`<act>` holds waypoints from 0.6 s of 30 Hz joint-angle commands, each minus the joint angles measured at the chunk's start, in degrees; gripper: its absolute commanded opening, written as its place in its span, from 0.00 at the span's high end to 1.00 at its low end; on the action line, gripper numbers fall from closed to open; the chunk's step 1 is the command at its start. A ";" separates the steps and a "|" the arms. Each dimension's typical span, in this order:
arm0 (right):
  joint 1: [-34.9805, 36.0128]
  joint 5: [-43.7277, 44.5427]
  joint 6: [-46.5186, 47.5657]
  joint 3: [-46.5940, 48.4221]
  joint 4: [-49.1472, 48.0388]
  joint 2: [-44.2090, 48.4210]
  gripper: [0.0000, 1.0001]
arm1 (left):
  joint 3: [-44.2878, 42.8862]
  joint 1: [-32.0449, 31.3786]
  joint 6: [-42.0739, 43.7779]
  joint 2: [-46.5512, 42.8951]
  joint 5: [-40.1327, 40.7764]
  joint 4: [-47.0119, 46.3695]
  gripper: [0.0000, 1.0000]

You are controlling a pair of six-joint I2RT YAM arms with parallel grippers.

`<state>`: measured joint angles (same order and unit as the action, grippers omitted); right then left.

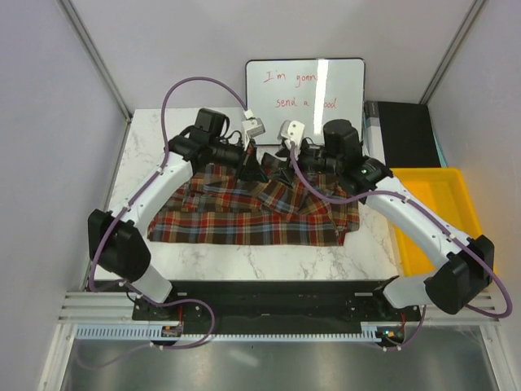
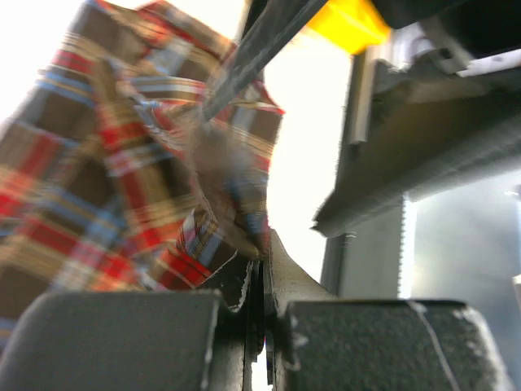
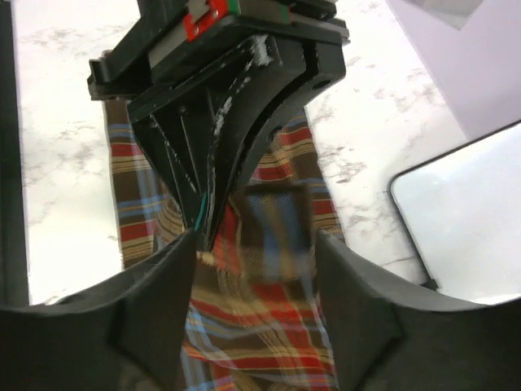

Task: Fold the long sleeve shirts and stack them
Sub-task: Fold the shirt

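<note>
Left gripper (image 2: 262, 265): closed tight, pinching a raised fold of the long sleeve shirt (image 1: 244, 218).
Right gripper (image 3: 255, 242): jaws parted about halfway, plaid cloth hanging between them, nothing clamped; it faces the left gripper tip to tip.
Shirt look: red-orange, dark and white plaid flannel, spread wide and rumpled on the desk (image 1: 269, 262), peaked up at the pinch.
Shirt place: beneath both grippers, most of it on their near side, toward the arm bases.
Arm pose: both arms reach forward with elbows out and bend inward, wrists meeting over the shirt's far edge.
Right of the right gripper: yellow bin (image 1: 431, 220).
Hard to make out: collar, buttons and sleeves cannot be told apart; the left wrist view is blurred.
</note>
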<state>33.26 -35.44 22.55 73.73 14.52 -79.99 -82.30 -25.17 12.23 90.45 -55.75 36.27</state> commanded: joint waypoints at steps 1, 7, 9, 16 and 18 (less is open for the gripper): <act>-1.69 7.83 -8.01 -2.63 -3.46 5.01 0.17 | -6.37 0.12 9.02 0.25 10.08 1.52 0.98; -14.43 -0.32 -16.39 -1.84 9.19 2.92 0.15 | -16.75 -3.56 40.90 1.74 26.81 1.52 0.98; -19.18 -4.09 -17.27 -1.31 10.52 2.12 0.13 | -15.88 -6.63 52.25 1.13 29.02 -0.31 0.98; -26.84 -11.32 -16.31 3.25 13.86 -4.20 0.17 | -7.19 -15.96 72.66 -1.07 35.18 -4.45 0.96; -28.15 -12.19 -14.04 4.31 17.27 -5.35 0.21 | 1.14 -17.19 77.22 -5.53 33.69 -4.89 0.96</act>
<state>6.92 -41.85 6.76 73.73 26.30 -83.33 -90.87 -40.29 72.88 90.85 -24.51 32.97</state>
